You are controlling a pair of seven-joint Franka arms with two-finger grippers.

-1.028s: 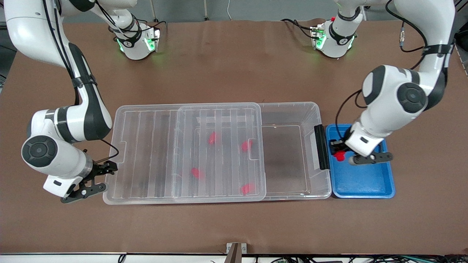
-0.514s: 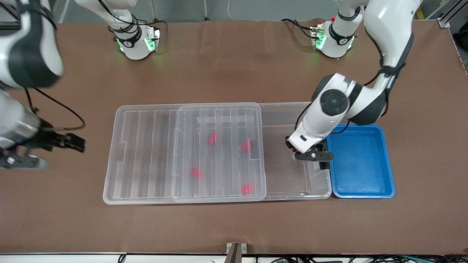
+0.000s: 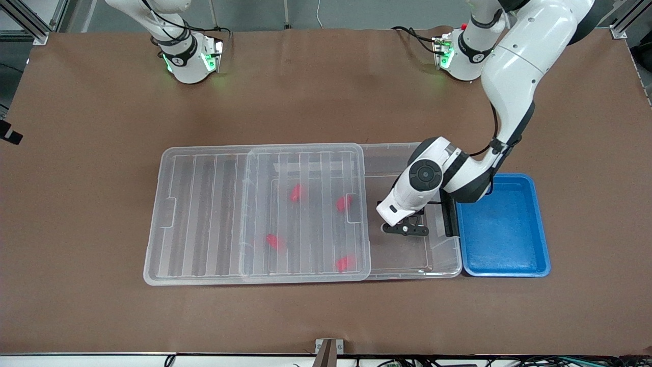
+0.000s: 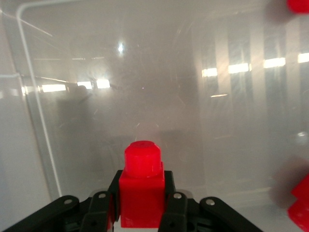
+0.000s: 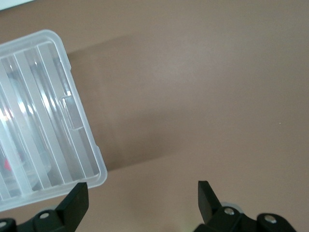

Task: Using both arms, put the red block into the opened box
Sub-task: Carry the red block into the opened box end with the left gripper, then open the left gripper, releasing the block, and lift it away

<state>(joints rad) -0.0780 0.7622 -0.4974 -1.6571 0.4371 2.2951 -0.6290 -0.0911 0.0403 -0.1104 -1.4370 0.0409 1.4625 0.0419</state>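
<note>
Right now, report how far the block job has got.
Done: the lid is slid aside and four red blocks lie in the box.
In hand: the left gripper, shut on a red block, is over the box's open end.
Left: release it. The right gripper waits open over bare table.

A wide brown bench point(image 3: 316, 102) fills the front view, its matte covering evenly lit and creased faintly. Along its top edge runs a strip of grey floor point(image 3: 346, 12), with metal framing point(image 3: 30, 20) at both upper corners.
</note>
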